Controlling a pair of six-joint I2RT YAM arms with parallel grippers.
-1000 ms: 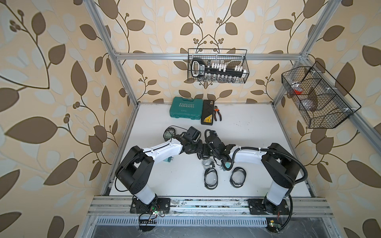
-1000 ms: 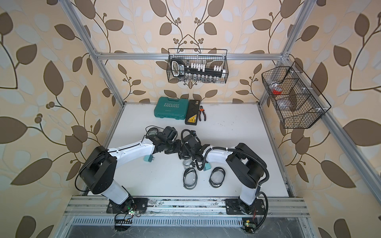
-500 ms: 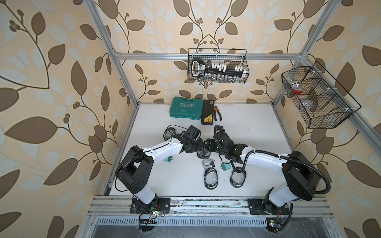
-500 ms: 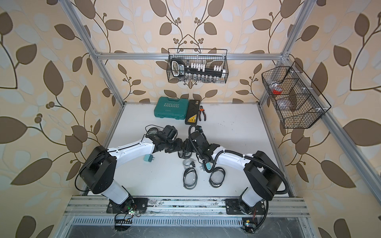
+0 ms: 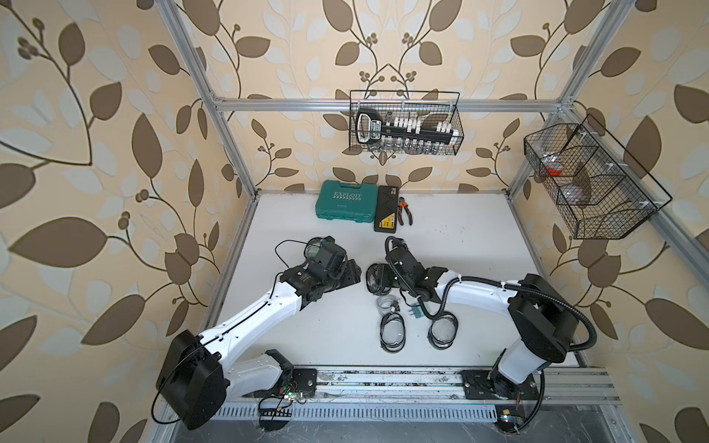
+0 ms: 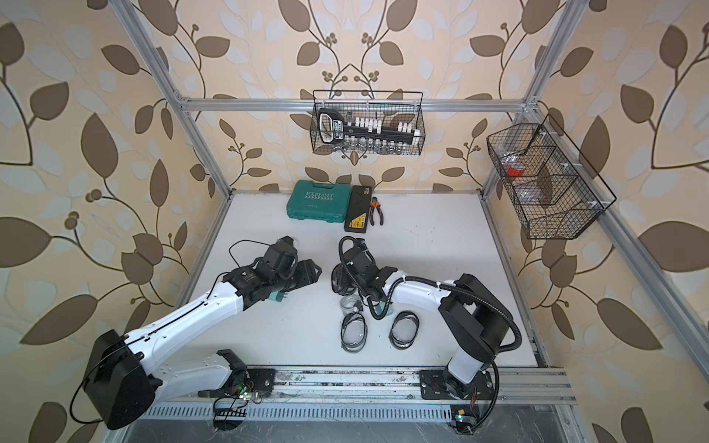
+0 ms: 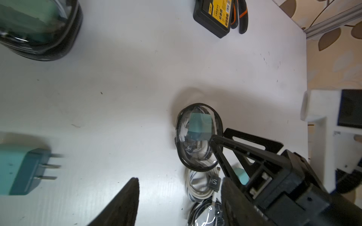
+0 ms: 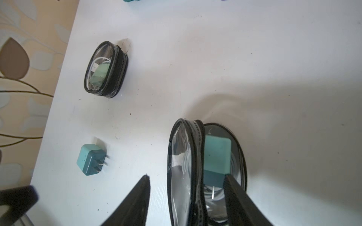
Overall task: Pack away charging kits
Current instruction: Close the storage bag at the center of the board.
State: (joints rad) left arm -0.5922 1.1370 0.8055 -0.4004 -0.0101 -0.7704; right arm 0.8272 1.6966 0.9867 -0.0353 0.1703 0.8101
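In both top views the arms meet at mid-table. The left gripper [image 5: 353, 275] stands just left of the open pouch [image 5: 369, 282], apart from it, and the right gripper [image 5: 379, 277] is over that pouch. Nearer lie a loose cable [image 5: 385, 305], a teal adapter [image 5: 414, 311], an empty pouch [image 5: 392, 334] and a second empty pouch [image 5: 443, 331]. A packed pouch [image 5: 315, 248] sits farther left, and a spare adapter [image 6: 278, 297] shows beneath the left arm.

From the left wrist, the left gripper's fingers [image 7: 125, 201] are spread wide with table, the loose cable and part of a pouch showing between them, holding nothing. So close in, a swing of this arm could knock the pouch over.

From the right wrist, the right gripper's jaws stand part open astride the pouch's clear flap and zip band. One finger [image 8: 235, 195] is at the stowed adapter [image 8: 216, 154] and the other is clear of the flap (no pinch that I can see). The mouth gapes unzipped, so a careless lift or squeeze could tip it and spill the adapter. A finger caught in the mouth might drag the pouch, and the zip could snag the cable inside.
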